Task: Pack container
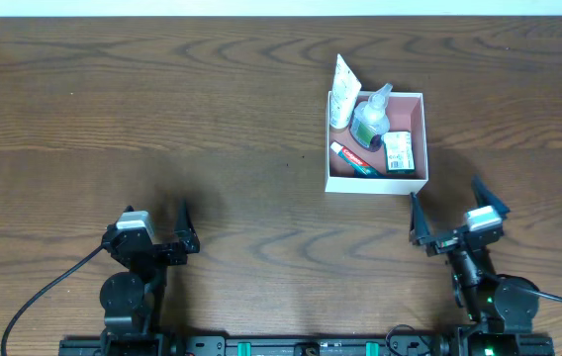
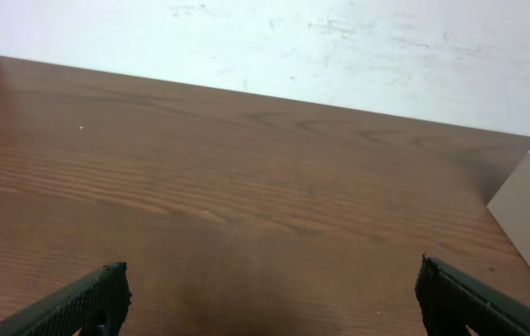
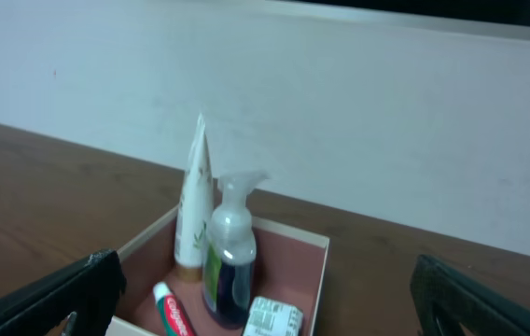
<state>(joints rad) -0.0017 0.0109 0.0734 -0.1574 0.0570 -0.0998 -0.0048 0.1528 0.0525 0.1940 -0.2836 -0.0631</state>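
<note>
Entry: packing looks finished or nearly so, by my judgement. The square, shallow, white-walled container with dusty-pink inside (image 1: 411, 111) sits on the dark brown wood-grain table (image 1: 162, 109) and holds four toiletries.

- A white squeeze tube (image 1: 343, 89) leans in the container's far-left corner, its top above the rim.
- A clear green-tinted spray bottle (image 1: 370, 121) stands just beside it, toward the middle.
- A small red-and-green toothpaste tube (image 1: 352, 158) lies near the left wall.
- A green-and-white soap packet (image 1: 398, 151) lies toward the right wall.

I see nothing loose outside the container, so I expect no item is left to load.

The left gripper (image 1: 157, 216) is well apart from the container, jaws spread, holding nothing. The right gripper (image 1: 446, 201) is near the container's near-right corner, jaws spread and empty. Nothing blocks either arm.
</note>
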